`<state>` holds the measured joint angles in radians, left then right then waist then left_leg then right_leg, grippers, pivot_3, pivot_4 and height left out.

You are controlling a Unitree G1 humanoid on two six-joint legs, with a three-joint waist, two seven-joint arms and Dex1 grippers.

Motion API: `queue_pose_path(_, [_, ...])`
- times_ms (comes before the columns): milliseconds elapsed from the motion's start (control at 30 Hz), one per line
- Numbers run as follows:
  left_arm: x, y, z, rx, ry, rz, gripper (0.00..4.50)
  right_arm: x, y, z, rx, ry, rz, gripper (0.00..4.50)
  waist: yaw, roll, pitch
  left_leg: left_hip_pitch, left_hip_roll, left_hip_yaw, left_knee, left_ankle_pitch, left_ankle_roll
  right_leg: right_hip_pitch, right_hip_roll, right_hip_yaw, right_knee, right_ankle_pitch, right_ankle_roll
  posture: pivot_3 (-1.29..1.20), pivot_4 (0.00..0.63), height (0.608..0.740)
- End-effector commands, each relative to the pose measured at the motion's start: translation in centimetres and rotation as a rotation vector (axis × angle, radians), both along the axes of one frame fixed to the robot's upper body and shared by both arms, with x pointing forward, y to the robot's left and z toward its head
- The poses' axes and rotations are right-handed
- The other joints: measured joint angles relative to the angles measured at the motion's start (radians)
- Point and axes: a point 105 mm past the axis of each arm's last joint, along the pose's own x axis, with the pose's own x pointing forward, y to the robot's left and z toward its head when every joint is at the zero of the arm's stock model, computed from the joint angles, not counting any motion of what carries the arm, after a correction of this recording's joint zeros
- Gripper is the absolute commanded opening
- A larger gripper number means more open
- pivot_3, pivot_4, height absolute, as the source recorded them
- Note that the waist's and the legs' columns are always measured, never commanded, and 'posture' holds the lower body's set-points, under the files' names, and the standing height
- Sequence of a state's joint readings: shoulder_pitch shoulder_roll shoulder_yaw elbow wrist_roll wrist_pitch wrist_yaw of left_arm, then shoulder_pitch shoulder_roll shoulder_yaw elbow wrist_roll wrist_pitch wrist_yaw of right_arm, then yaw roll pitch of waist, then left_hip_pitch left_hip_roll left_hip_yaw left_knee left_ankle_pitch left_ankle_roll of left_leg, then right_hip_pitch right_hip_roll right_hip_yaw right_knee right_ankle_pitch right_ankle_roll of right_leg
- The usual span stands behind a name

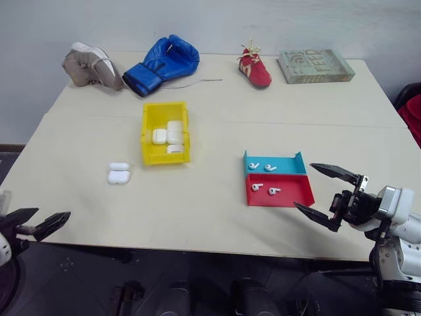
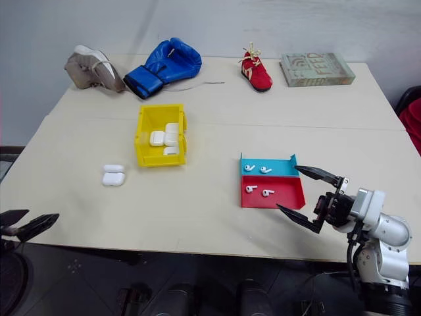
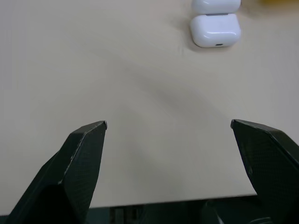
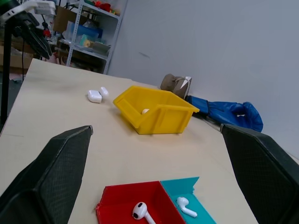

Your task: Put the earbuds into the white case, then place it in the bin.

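Left gripper (image 1: 36, 224): fingers spread wide, empty, at table's (image 1: 217, 204) near-left edge.
Right gripper (image 1: 323, 194): fingers wide apart, empty, beside red tray (image 1: 289, 193).
Case (image 1: 119, 174): lid open, on table left of bin (image 1: 152, 122).
Earbuds (image 1: 264, 189): two in red tray, two in teal tray (image 1: 289, 165).

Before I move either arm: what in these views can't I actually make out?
- White case on the table: too small in the head views to tell if its lid is fully open; cut off by the frame edge in the left wrist view.
- Yellow bin: its near wall hides most of the contents in the right wrist view.
- Earbuds in the trays: too small to tell left from right.
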<state>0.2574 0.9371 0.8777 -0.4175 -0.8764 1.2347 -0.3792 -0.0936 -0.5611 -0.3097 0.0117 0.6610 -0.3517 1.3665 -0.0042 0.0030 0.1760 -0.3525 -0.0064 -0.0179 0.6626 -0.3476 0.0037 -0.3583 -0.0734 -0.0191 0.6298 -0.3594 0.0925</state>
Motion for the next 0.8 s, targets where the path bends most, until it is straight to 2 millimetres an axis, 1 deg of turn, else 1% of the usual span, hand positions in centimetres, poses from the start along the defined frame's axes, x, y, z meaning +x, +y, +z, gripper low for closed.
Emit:
queue_pose_path(33, [1.9,-0.8,0.8,-0.036,0.078,0.061,4.47,-0.2,-0.2,0.4,-0.008,-0.016,0.004,4.5,0.003,-0.001,0.0,0.0,0.0,0.0,0.0,0.0,0.0,-0.001,0.0,0.0,0.001,0.0,0.0,0.0,0.15,0.74])
queue_pose_path(100, [3.3,-1.3,1.3,-0.043,0.089,0.071,4.47,-0.1,-0.3,0.4,-0.01,-0.013,0.001,4.5,0.001,-0.001,0.0,-0.001,0.0,0.0,0.002,0.0,-0.001,-0.002,0.001,-0.001,0.005,0.0,0.0,0.0,0.15,0.74])
queue_pose_path(133, [4.1,-1.7,1.6,-0.044,0.085,0.064,4.47,-0.1,-0.2,0.4,-0.012,-0.014,0.0,4.5,0.001,-0.001,0.0,-0.001,-0.001,0.0,0.002,0.0,-0.001,-0.002,0.001,-0.001,0.009,0.0,0.0,0.0,0.15,0.74])
queue_pose_path(233, [6.5,-2.7,2.4,-0.058,0.058,0.054,4.47,0.1,-0.1,0.4,-0.014,-0.016,-0.001,4.5,-0.003,-0.001,0.0,-0.001,-0.001,0.0,0.002,0.0,-0.001,-0.004,0.001,0.0,0.013,0.0,0.001,0.0,0.15,0.74])
queue_pose_path(367, [8.7,-2.5,1.8,-0.012,0.104,0.13,4.47,0.1,0.1,0.4,-0.006,-0.015,0.0,4.5,-0.002,-0.002,0.0,-0.003,-0.001,0.001,0.003,0.001,-0.003,-0.009,0.001,0.0,0.015,0.0,0.001,0.0,0.15,0.74])
queue_pose_path(433, [9.6,-3.3,1.2,-0.011,0.128,0.12,4.47,0.1,0.2,0.4,-0.005,-0.015,-0.002,4.5,0.0,-0.002,0.0,-0.003,-0.001,0.001,0.004,0.001,-0.003,-0.01,0.002,0.0,0.016,0.0,0.001,0.0,0.15,0.74])
queue_pose_path(567, [10.5,-4.6,0.0,-0.028,0.157,0.104,4.47,-0.2,0.6,0.5,-0.004,-0.011,-0.003,4.5,0.002,-0.002,0.0,-0.005,-0.001,0.001,0.004,0.001,-0.004,-0.012,0.002,0.001,0.017,0.0,0.001,0.0,0.15,0.74])
queue_pose_path(700, [10.9,-5.9,-1.0,-0.028,0.173,0.082,4.47,-0.6,1.0,0.7,-0.005,-0.006,-0.001,4.5,0.002,-0.002,0.0,-0.008,-0.001,0.001,0.005,0.002,-0.004,-0.015,0.002,0.001,0.02,0.0,0.001,0.0,0.15,0.74])
queue_pose_path(800, [11.1,-6.2,-1.6,-0.011,0.19,0.087,4.47,-0.8,1.1,0.8,-0.007,-0.002,-0.001,4.5,0.001,-0.002,0.0,-0.009,-0.001,0.001,0.007,0.002,-0.005,-0.017,0.002,0.001,0.022,0.0,0.001,0.0,0.15,0.74])
